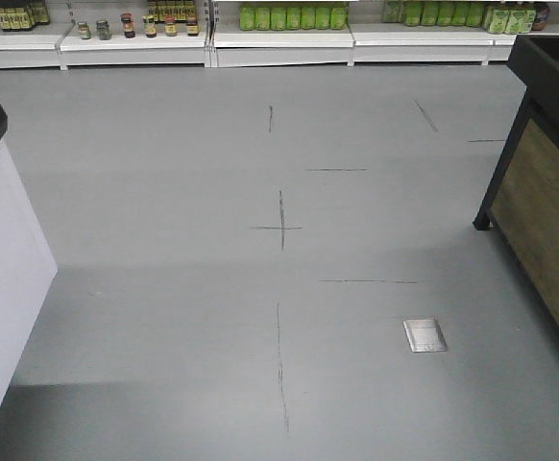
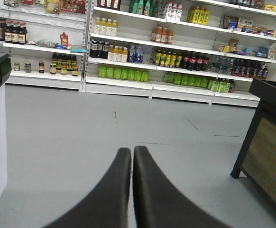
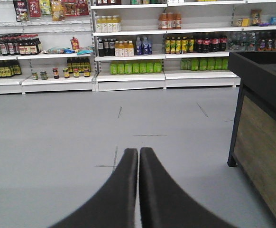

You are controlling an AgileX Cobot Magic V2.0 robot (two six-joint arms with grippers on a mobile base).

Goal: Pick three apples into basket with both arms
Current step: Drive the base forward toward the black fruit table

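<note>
**Though no apple is in view, both pincers are clenched on nothing**

Since none of the three views shows the apples or the basket, the task looks to be at its very start. Nothing is picked or placed, and where the fruit lies cannot be told from here. The left gripper [image 2: 132,152] has its two dark fingers pressed together tip to tip with nothing between them. It points out over the grey floor [image 2: 57,123] toward the store shelves [image 2: 176,61]. The right gripper [image 3: 138,152] is clenched the same way and is equally without a load. The front view holds floor with a cross mark [image 1: 281,228], stocked shelves along the top, a small metal floor plate [image 1: 425,335], a white counter [image 1: 1,288] at the left edge and a dark wood-panelled stand [image 1: 548,211] at the right. Whether the stand's top bears anything is hidden.

In my judgement the next move calls for finding the fruit first, likely by turning or driving the base toward a display. One pincer's fingers must then part before it reaches for an apple, with the arms kept off the stand's corner
</note>
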